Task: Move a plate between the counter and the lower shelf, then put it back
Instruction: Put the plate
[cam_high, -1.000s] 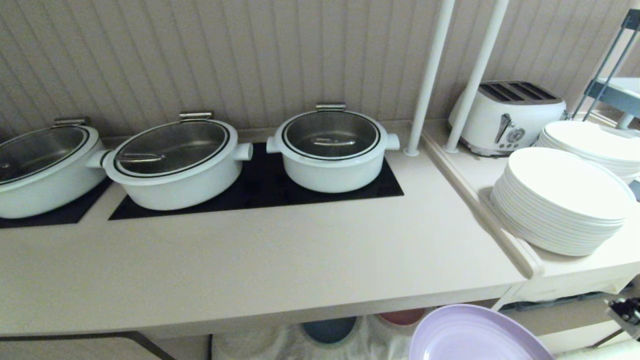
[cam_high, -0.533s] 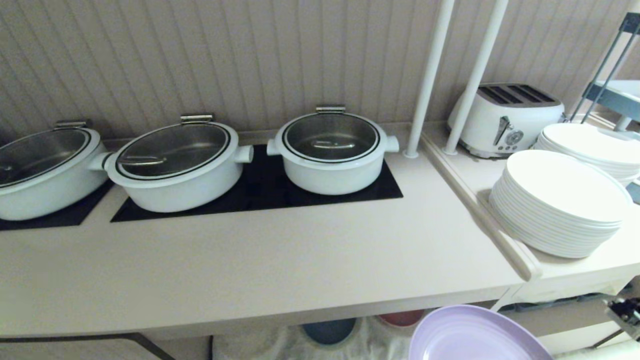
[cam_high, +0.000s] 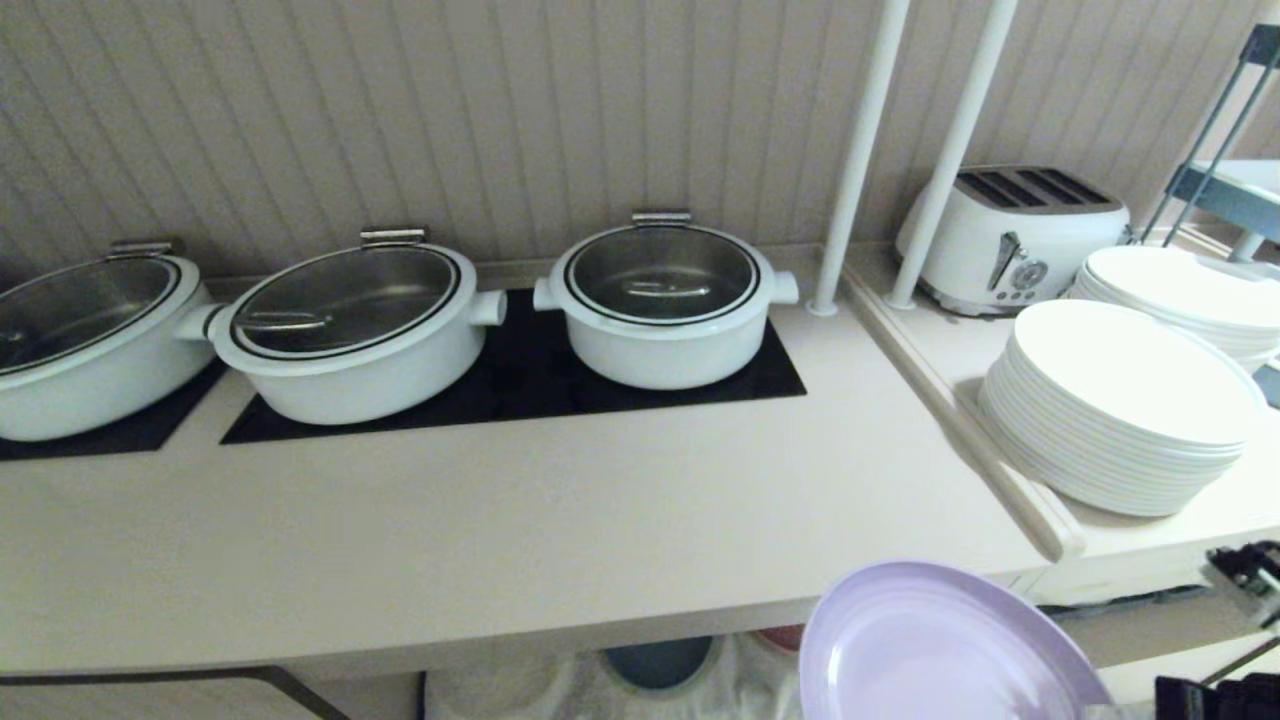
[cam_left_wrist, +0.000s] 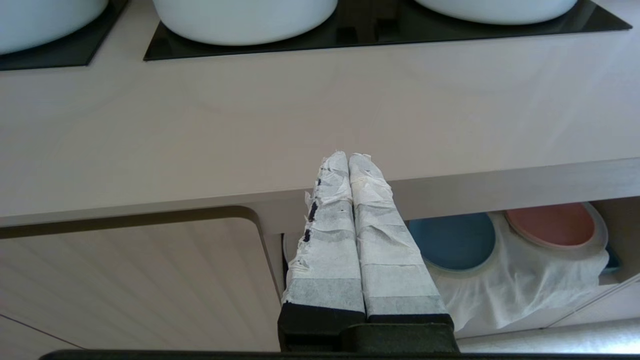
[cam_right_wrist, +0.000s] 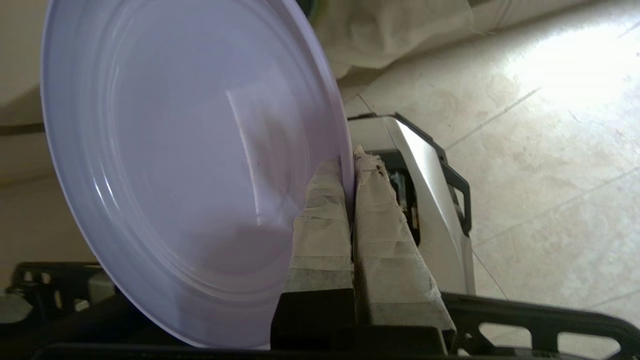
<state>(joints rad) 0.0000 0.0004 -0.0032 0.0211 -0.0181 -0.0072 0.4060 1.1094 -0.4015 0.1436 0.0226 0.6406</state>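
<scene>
Now, from the head view, the plate (cam_high: 940, 650) hangs in front of the counter (cam_high: 500, 540), at its right front corner, and its far rim overlaps the counter's front edge. It is tilted, with the hollow face up. Three white pots (cam_high: 665, 300) stand on black hob panels (cam_high: 520, 385) at the back of the counter. On the side ledge at the right there are stacks of white plates (cam_high: 1120, 400) and a toaster (cam_high: 1015, 235). Below the counter edge I see a part of a blue plate (cam_high: 660, 660) on the white cloth (cam_high: 560, 690) of the lower shelf.

From the left wrist view, the left gripper (cam_left_wrist: 348, 159) stays apart from everything, in front of the counter's edge. Its taped fingers (cam_left_wrist: 327, 240) are pressed together and hold nothing. Behind them the shelf (cam_left_wrist: 617, 225) shows the blue plate and a pink plate (cam_left_wrist: 550, 225), each on a mound of the cloth.

From the right wrist view, the right gripper (cam_right_wrist: 352, 160) pinches the rim of the plate between its two taped fingers (cam_right_wrist: 382, 220). The plate is tilted here, above the tiled floor (cam_right_wrist: 550, 150).
</scene>
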